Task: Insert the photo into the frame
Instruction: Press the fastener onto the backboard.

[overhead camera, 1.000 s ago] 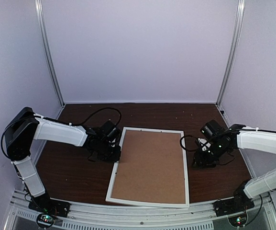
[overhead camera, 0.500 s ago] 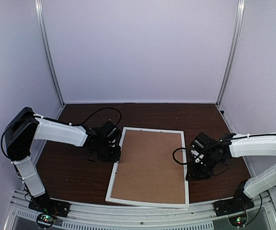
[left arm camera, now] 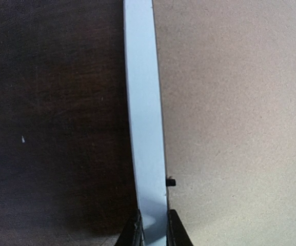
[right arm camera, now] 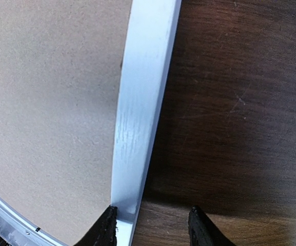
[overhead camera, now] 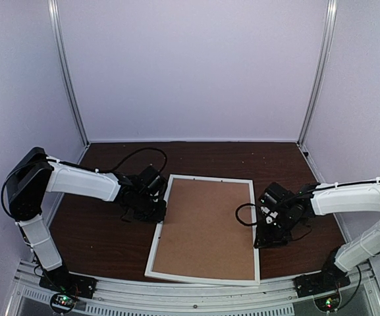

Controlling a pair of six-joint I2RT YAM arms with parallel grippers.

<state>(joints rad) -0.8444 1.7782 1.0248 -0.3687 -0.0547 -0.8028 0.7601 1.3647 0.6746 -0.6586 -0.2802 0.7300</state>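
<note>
Frame (overhead camera: 208,178) lies flat on the counter (overhead camera: 97,230), back side up, brown board (overhead camera: 204,227) showing, between the two arms. Photo not seen in any view; it may be under the board, cannot tell.

Left hand (left arm camera: 153,233): narrow, fingers pinched on either side of the frame's white left edge, about mid-length. A small black tab (left arm camera: 171,181) sits at the board's edge just ahead of the fingers.

Right hand (right arm camera: 153,225): about half open, straddling the right edge. The inner finger is close against the white strip, the outer finger stands apart over bare counter. Not gripping.

Handling, judged:
- Large and thin-edged, so probably light, but likely to twist or sag if lifted from one side only.
- The painted edge looks smooth, so a pinch may slip; grip square across the strip.
- Whether there is glass in the face cannot be told; treat as fragile, no dropping.
- The board looks like thin stiff fibreboard, held by tabs.

Best hold: opposite long edges near mid-length, both hands together, clear of the tabs.
</note>
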